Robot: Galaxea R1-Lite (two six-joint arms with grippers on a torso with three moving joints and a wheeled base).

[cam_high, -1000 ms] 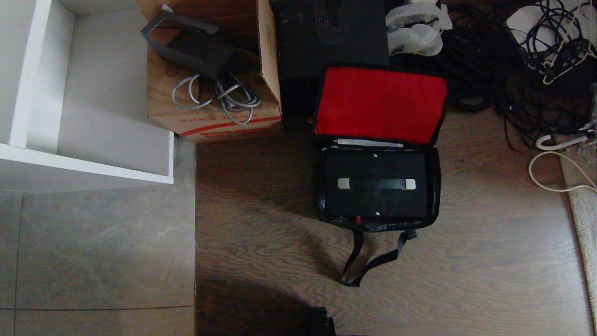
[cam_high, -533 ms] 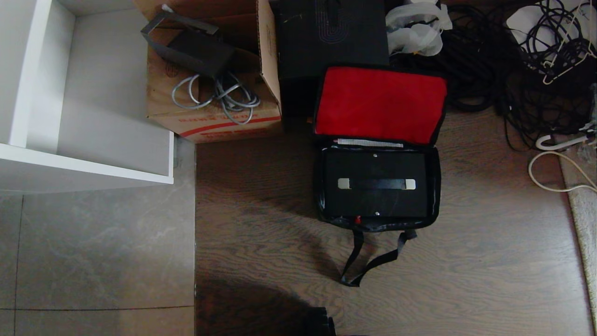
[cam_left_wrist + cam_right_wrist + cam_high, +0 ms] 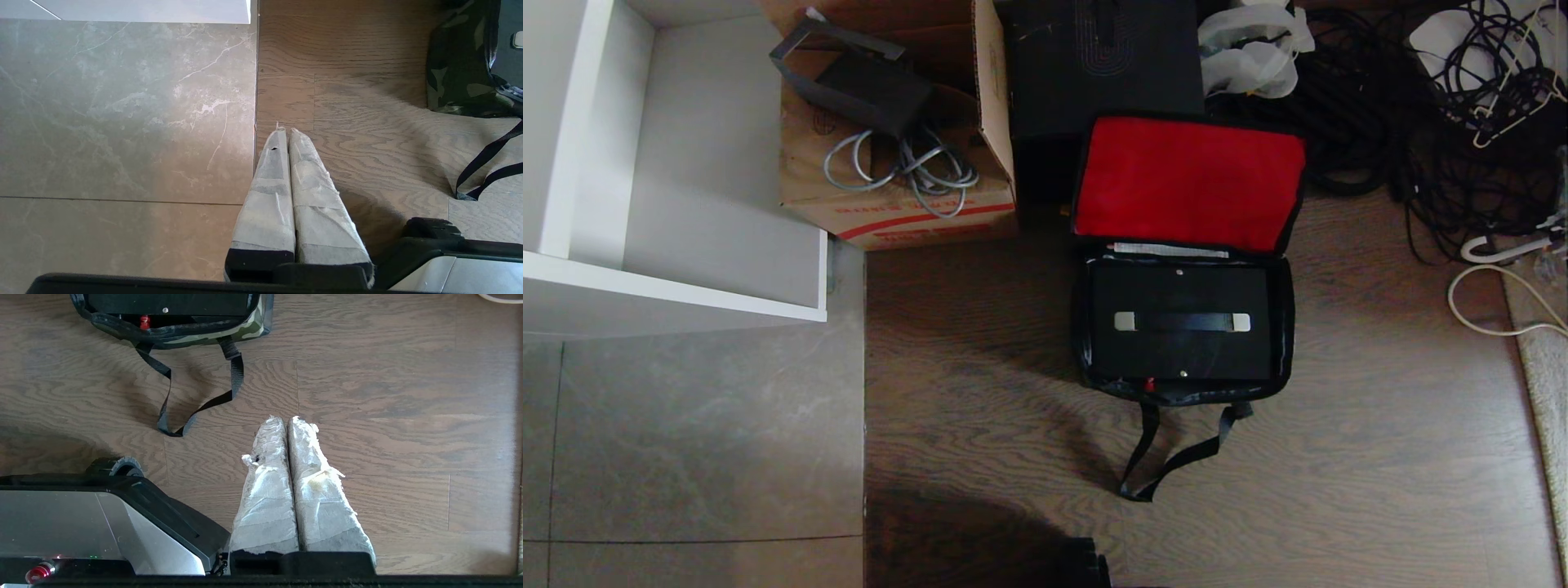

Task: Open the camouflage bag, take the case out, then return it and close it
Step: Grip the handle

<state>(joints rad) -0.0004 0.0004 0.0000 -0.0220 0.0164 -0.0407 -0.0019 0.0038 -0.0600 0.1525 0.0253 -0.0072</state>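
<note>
Closest to you, both arms are tucked in low by the base. Your left claw point(image 3: 284, 131) has its taped fingers pressed flat together with nothing in them, hanging over the seam where grey tile meets wood floor. Your right claw point(image 3: 288, 419) is the same deal: pinched together, empty, over bare wood floor point(image 3: 980, 392), well short of the bag. Looks like a parked pose to me, so neither arm blocks the head camera's look at the job.

A bit further out, the shoulder strap point(image 3: 1168, 457) trails loose toward you on the floor. Then the camouflage bag point(image 3: 1286, 327) itself, sitting on the wood with its red-lined lid point(image 3: 1188, 184) flipped back and propped up against the stuff behind it. The case point(image 3: 1180, 322) lies snug inside, handle facing up, which should make it an easy top grab.

Past that it's cluttered: a taller black box point(image 3: 1103, 65), a cardboard box point(image 3: 890, 196) holding grey cables, a white shelf unit point(image 3: 678, 286) off left, and a big tangle of black cords point(image 3: 1421, 122) far right.
</note>
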